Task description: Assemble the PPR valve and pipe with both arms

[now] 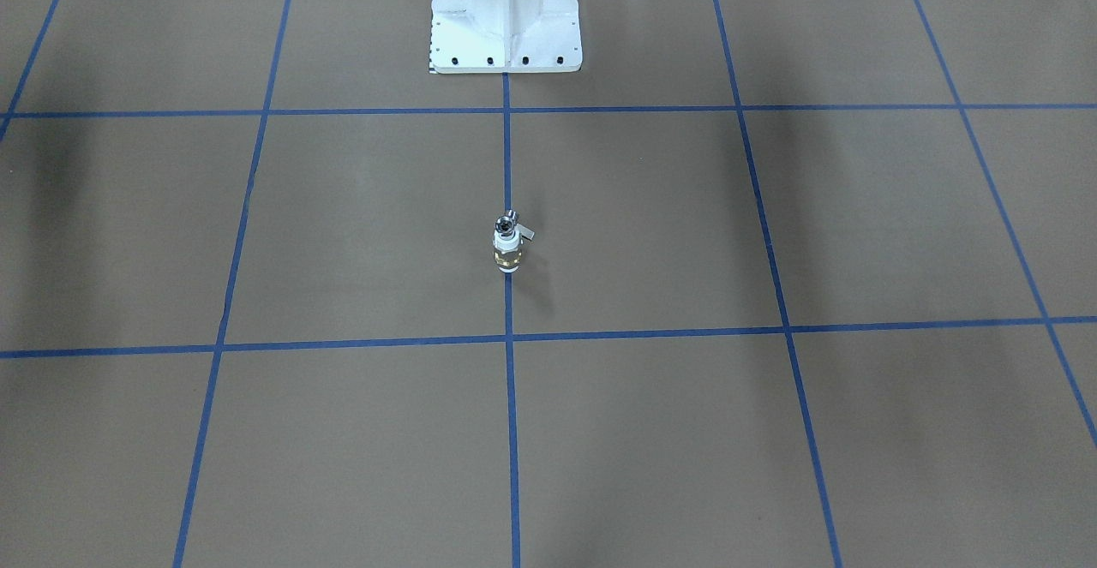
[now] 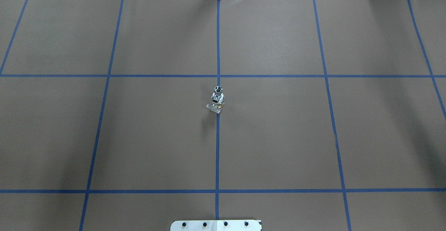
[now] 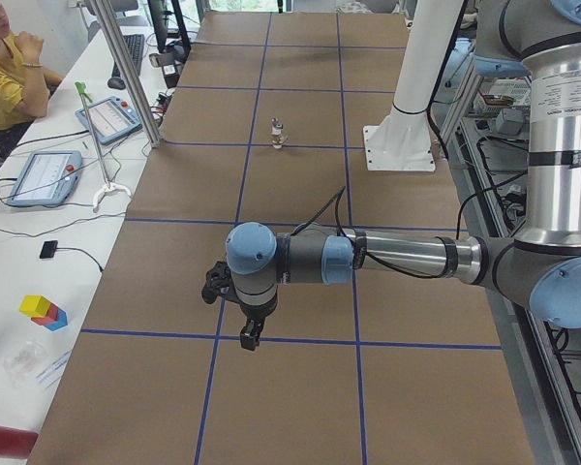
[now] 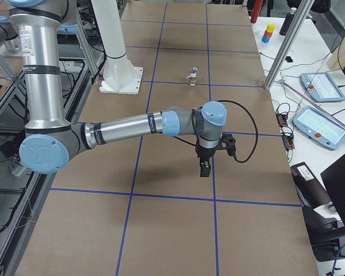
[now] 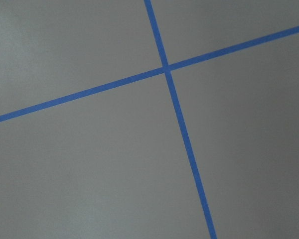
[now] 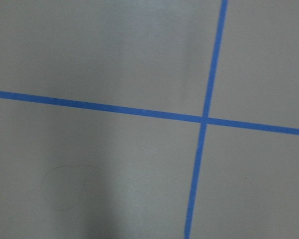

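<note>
The PPR valve [image 1: 507, 254], white with a brass band and a small grey lever, stands upright on the centre blue line of the table. The shiny silver pipe [image 1: 506, 225] sits on top of it, so the two stand as one piece; they also show in the overhead view as the valve [image 2: 217, 102] and the pipe [image 2: 218, 90]. My left gripper [image 3: 249, 335] hangs over the table's left end, far from the piece. My right gripper [image 4: 204, 168] hangs over the right end. Both show only in side views, so I cannot tell whether they are open or shut.
The white pedestal base [image 1: 506, 15] stands behind the piece on the robot's side. Blue tape lines grid the brown table [image 2: 278, 137]. A side bench holds tablets [image 3: 42, 177] and coloured blocks [image 3: 43, 311]; a seated person [image 3: 5, 68] is beyond it.
</note>
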Tool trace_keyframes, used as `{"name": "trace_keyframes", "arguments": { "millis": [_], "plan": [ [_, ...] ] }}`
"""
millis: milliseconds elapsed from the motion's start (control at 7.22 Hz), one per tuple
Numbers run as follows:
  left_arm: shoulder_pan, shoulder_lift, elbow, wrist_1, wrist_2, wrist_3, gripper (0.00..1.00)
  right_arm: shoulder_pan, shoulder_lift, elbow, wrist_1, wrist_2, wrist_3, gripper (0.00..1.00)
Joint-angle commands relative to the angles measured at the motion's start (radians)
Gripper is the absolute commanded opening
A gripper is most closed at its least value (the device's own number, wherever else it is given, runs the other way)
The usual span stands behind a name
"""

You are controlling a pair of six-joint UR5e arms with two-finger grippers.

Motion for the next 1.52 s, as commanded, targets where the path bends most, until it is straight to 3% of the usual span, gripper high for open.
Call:
{"name": "trace_keyframes", "arguments": {
  "millis": [0, 554, 1386],
  "plan": [
    [-0.021, 0.000, -0.014, -0.001, -0.001, -0.150, 1.00, 0.049, -0.059, -0.003, 0.002, -0.002, -0.014, 1.00],
    [-0.022, 0.003, -0.075, -0.019, -0.001, -0.159, 1.00, 0.122, -0.143, 0.000, 0.002, -0.002, -0.162, 1.00],
    [-0.021, 0.036, -0.078, -0.029, -0.001, -0.161, 1.00, 0.130, -0.123, 0.055, 0.002, 0.033, -0.135, 1.00]
  ]
}}
